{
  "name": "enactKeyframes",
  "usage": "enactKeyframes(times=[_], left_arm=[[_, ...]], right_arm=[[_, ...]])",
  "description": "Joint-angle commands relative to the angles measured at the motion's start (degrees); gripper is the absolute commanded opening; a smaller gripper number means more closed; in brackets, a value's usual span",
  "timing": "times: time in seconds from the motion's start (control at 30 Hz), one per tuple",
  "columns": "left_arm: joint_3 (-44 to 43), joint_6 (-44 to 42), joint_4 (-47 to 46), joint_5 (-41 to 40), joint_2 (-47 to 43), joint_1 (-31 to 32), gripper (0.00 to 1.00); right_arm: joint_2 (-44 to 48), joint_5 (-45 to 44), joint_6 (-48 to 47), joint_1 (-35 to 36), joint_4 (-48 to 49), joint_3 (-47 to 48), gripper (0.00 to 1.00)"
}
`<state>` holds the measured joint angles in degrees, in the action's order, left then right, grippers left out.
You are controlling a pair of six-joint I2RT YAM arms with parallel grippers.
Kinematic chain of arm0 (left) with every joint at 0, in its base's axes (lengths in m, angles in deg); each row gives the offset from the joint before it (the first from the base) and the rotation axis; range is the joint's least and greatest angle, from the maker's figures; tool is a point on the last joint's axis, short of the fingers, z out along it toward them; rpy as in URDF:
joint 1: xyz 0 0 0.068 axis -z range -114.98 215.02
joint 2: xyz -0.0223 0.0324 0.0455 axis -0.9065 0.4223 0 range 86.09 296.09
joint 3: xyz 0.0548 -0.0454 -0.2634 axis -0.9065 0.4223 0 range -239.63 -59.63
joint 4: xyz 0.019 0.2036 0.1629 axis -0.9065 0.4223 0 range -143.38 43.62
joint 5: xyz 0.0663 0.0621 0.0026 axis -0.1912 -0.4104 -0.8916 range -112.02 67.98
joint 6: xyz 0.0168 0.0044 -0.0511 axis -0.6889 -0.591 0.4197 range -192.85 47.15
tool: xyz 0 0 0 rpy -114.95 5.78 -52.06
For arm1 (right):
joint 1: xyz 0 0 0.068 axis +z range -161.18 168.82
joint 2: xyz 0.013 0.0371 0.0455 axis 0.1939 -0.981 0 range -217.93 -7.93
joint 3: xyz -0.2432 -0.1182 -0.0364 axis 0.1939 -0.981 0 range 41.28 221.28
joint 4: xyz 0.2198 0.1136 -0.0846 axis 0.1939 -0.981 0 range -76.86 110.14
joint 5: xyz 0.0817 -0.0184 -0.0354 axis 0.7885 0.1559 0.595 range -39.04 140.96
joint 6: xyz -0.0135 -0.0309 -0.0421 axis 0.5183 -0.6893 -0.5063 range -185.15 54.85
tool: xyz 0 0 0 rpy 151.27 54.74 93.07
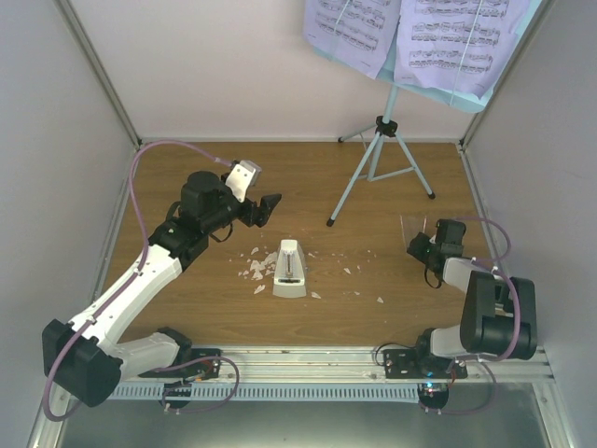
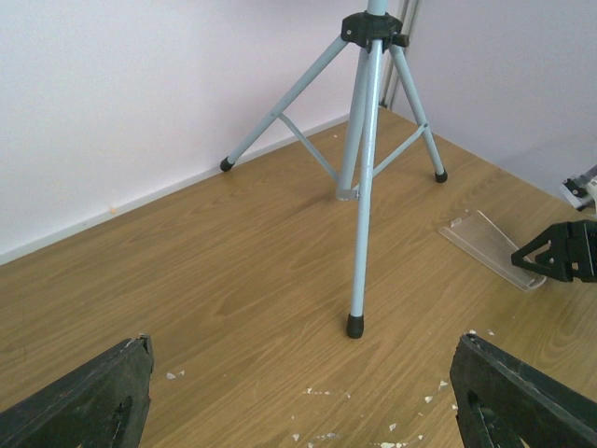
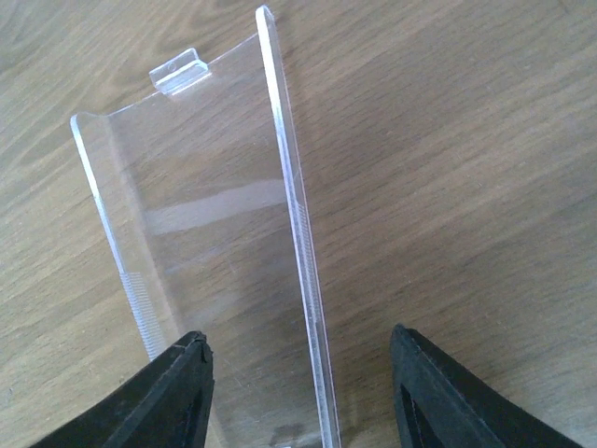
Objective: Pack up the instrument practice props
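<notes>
The light-blue tripod music stand [image 1: 378, 161] stands at the back right, its feet on the wooden floor. Pale lavender sheet-music pages [image 1: 452, 42] hang on its desk at the top edge. The white pyramid metronome [image 1: 290, 269] stands in the middle. My left gripper [image 1: 266, 207] is open and empty, above and left of the metronome. In the left wrist view [image 2: 303, 411] it faces the tripod's near leg [image 2: 359, 252]. My right gripper [image 1: 420, 245] is open over a clear plastic cover [image 3: 205, 233] lying flat. The cover's right edge runs between its fingers [image 3: 177, 392].
White crumbs [image 1: 256, 271] lie scattered around the metronome and further right [image 1: 378, 300]. The clear cover also shows in the left wrist view [image 2: 490, 247], right of the tripod. White walls close in the back and both sides. A metal rail [image 1: 308, 359] runs along the near edge.
</notes>
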<state>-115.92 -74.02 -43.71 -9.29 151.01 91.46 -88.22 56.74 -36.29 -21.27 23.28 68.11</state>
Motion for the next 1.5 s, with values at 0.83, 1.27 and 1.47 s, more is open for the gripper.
enactKeyframes(times=[0.83,1.27,1.47], left_arm=[[0.28,-1.47,-2.06,-1.58,-1.14,0.78,0.87],[1.99,-1.93,-4.37,-2.23,-4.61,1.07,0.87],[3.25,-2.33,-6.32,-2.27,-7.98,1.07,0.87]], right_arm=[[0.9,0.12,-0.21,-0.64,-0.37,-0.05,0.01],[20.73,21.67,-2.08,4.16,-7.7,8.33,0.01],[22.61,34.08,-4.78,21.14,-13.12,17.03,0.01]])
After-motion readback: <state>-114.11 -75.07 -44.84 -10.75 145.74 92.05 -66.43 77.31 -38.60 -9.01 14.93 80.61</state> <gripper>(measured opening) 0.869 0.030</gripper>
